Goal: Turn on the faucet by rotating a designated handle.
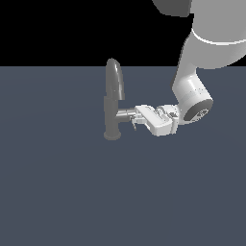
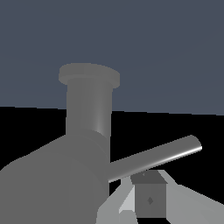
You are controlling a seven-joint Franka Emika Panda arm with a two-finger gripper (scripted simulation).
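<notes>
The faucet (image 1: 113, 103) is a dark grey tap with a round base (image 1: 112, 135), an upright body and a tall arched spout (image 1: 115, 79). The handle (image 1: 126, 114) is a short grey cylinder jutting from the body toward the exterior view's right. My gripper (image 1: 136, 119) is level with the handle, right at its outer end, coming from the exterior view's right. In the wrist view the handle's thin lever rod (image 2: 157, 155) crosses just beyond one dark fingertip pad (image 2: 151, 199). The faucet body (image 2: 87, 113) fills the near side. The jaws look open; the other finger is mostly hidden.
The faucet stands on a flat dark blue-grey surface (image 1: 72, 192). My white arm (image 1: 197, 91) reaches down from the exterior view's upper right. No other objects show.
</notes>
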